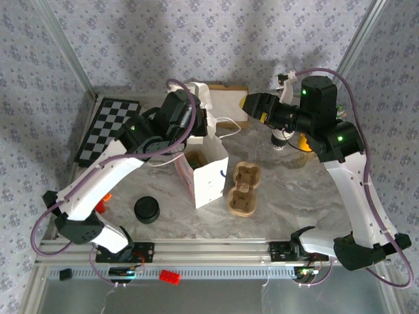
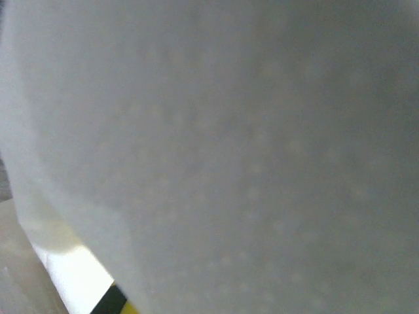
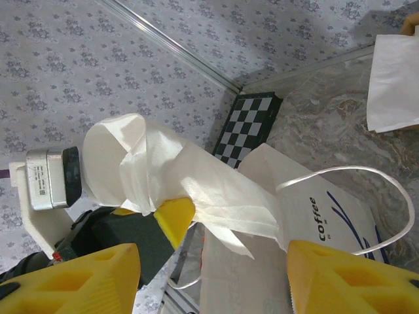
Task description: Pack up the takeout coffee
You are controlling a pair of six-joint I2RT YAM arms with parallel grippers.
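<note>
Our left gripper [image 3: 172, 212] is clenched on a white napkin [image 3: 163, 163] and holds it just over the open paper bag [image 3: 308, 216], we judge so that it drops in on top of the drink. Our right gripper [image 3: 213, 278] hangs released and empty, facing the bag from the side. The takeout coffee [image 1: 194, 159] seems to be the dark round shape inside the bag, though we cannot be sure.

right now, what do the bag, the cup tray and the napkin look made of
Bag: white matte paper, sharp creases. Cup tray: probably moulded pulp, rough matte brown. Napkin: thin soft tissue paper, limp crumpled folds.
</note>
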